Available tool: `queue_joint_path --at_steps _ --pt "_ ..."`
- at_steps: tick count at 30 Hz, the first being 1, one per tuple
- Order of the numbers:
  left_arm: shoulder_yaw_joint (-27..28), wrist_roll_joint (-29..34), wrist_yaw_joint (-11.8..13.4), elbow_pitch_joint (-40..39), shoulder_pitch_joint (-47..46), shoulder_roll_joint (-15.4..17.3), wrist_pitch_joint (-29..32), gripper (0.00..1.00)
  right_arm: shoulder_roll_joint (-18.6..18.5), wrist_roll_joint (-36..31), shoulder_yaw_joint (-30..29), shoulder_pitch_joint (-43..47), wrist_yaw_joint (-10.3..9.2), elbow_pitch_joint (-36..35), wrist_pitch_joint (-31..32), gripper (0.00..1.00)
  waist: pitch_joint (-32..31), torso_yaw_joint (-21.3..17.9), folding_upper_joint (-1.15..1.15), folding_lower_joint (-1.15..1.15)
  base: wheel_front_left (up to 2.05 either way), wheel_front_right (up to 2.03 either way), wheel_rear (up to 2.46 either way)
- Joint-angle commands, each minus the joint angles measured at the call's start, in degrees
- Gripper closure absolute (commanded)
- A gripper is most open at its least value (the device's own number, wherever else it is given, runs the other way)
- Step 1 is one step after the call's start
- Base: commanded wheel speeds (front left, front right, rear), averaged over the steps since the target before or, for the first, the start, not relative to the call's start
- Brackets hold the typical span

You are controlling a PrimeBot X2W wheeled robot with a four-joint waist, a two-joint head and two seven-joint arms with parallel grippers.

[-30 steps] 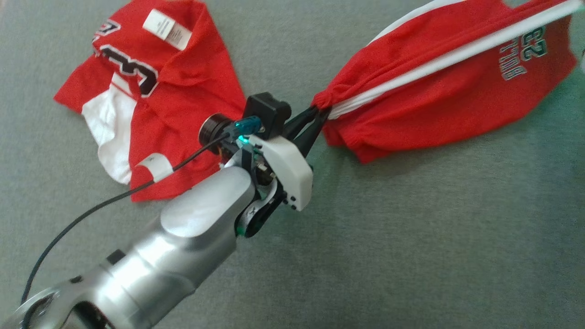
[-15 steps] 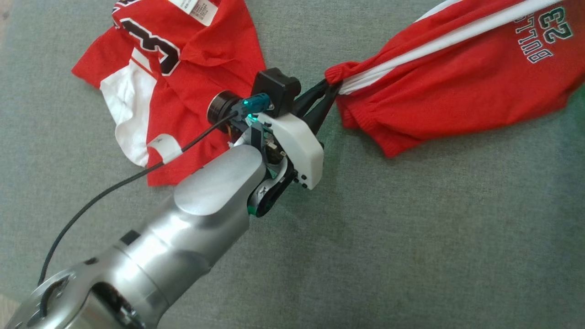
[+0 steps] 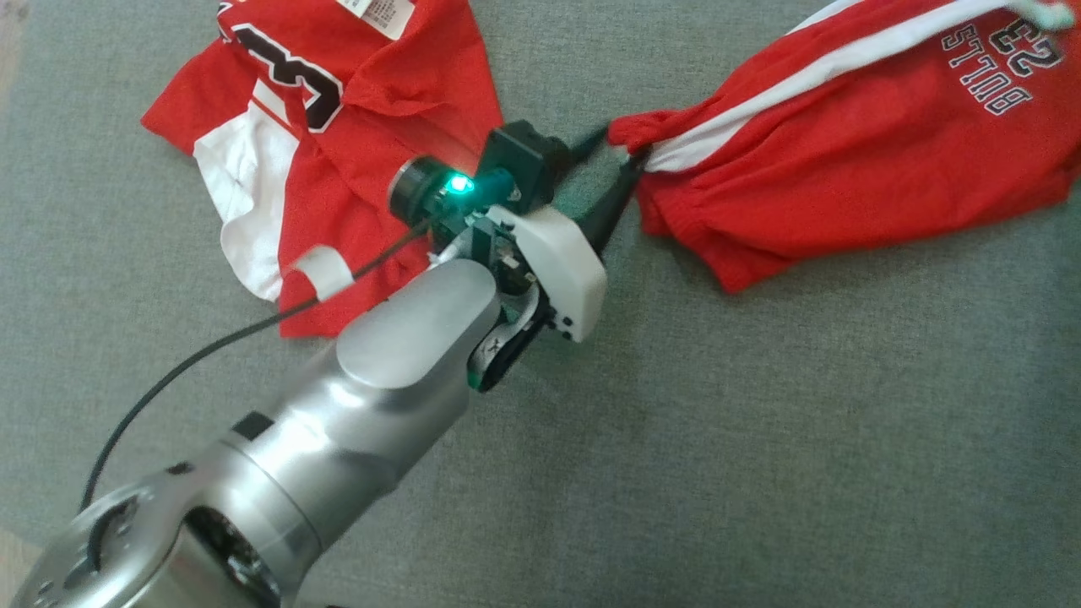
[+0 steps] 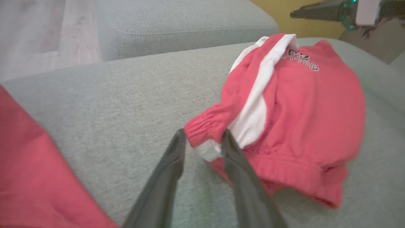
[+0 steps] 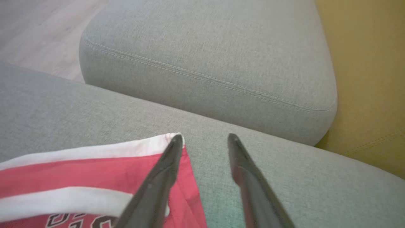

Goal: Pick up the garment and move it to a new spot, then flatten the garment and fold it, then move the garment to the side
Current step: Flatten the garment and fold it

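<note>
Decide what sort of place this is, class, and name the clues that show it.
Probably a living room: the work surface is a grey woven-fabric sofa seat, a plump stitched grey cushion adjoins it, and pale wood-plank flooring shows beyond.

- This looks like a home, most likely a living room.
- Under the left claw (image 4: 203, 133) spreads a soft seat (image 4: 110, 101) covered in grey woven cloth, like a sofa or a big footstool.
- Beyond the right claw (image 5: 205, 136) sits a plump grey cushion (image 5: 205, 47) with a stitched seam (image 5: 205, 77) along its rounded edge.
- Past that cushion, up and left of the right claw, pale wood floor (image 5: 41, 28) shows.
- To the right of the right claw stands a mustard-yellow surface (image 5: 364, 63), wall or upholstery, I cannot tell which.
- A red jersey (image 3: 338, 127) lies loose on the seat left of the left claw, red shorts (image 3: 844, 186) at its tips.
</note>
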Motion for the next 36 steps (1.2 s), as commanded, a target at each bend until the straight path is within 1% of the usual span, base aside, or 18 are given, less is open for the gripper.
queue_joint_path --at_steps 1,6,7,10,12,13,18,20,21,24,28,32,36 --pt "0.53 2.78 1.02 -0.15 -3.08 1.73 -1.59 0.00 -0.18 -0.43 -0.22 -1.76 -0.06 -0.68 -1.59 0.00 0.03 -0.03 0.00 0.00 0.00 0.00 0.00" --pt "1.59 2.89 2.47 1.02 -3.25 1.46 -4.37 0.00 1.41 -0.08 -1.59 -3.03 -0.06 1.21 -6.48 0.00 -0.62 -0.48 0.00 0.00 0.00 0.00 0.00" --pt "2.21 2.77 3.07 1.41 -3.18 1.41 -5.63 0.00 1.85 0.05 -2.20 -3.02 -0.06 2.09 -8.61 0.00 -1.33 -0.72 0.00 0.00 0.00 0.00 0.00" --pt "3.30 2.72 4.27 1.95 -3.00 1.72 -7.86 0.00 2.74 0.74 -3.08 -2.46 -0.06 2.94 -11.92 0.00 -2.77 -1.26 0.00 0.00 0.00 0.00 0.00" --pt "4.34 2.77 5.43 2.22 -2.76 2.31 -9.86 0.00 3.62 1.97 -3.98 -1.57 -0.06 2.78 -14.96 0.00 -4.17 -1.79 0.00 0.00 0.00 0.00 0.00" --pt "4.34 2.77 5.43 2.22 -2.76 2.31 -9.86 0.00 3.62 1.97 -3.98 -1.57 -0.06 2.78 -14.96 0.00 -4.17 -1.79 0.00 0.00 0.00 0.00 0.00" --pt "9.04 2.52 8.96 0.74 -0.82 5.06 -13.67 0.00 6.66 6.50 -7.61 2.32 -0.06 0.56 -23.78 0.00 -8.29 -3.64 0.00 0.00 0.00 0.00 0.00" --pt "10.96 3.41 10.33 -1.09 0.56 6.80 -14.24 0.00 7.51 7.00 -8.13 4.69 -0.06 -1.56 -25.94 0.00 -10.11 -4.53 0.00 0.00 0.00 0.00 0.00" --pt "11.51 4.66 11.43 -2.08 1.24 7.94 -14.36 0.00 7.98 7.18 -8.37 6.08 -0.06 -2.97 -26.57 0.00 -10.91 -4.94 0.00 0.00 0.00 0.00 0.00" --pt "15.21 8.14 14.36 -7.68 4.85 10.63 -14.45 0.00 9.00 6.96 -9.80 11.08 -0.06 -7.81 -27.55 0.00 -13.25 -6.12 0.00 0.00 0.00 0.00 0.00" --pt "19.94 11.94 16.32 -15.08 12.88 12.92 -14.47 0.00 11.25 5.73 -12.76 19.70 -0.06 -14.88 -27.82 0.00 -16.08 -7.76 0.00 0.00 0.00 0.00 0.00" --pt "24.72 14.18 16.97 -19.69 21.70 13.50 -14.47 0.00 14.47 3.02 -16.08 29.50 -0.06 -22.51 -27.86 0.00 -18.18 -8.99 0.00 0.00 0.00 0.00 0.00" --pt "29.41 15.89 16.11 -22.65 29.88 12.81 -14.48 0.00 18.39 -0.38 -19.00 39.35 -0.06 -28.69 -27.87 0.00 -19.92 -9.96 0.00 0.00 0.00 0.00 0.00"
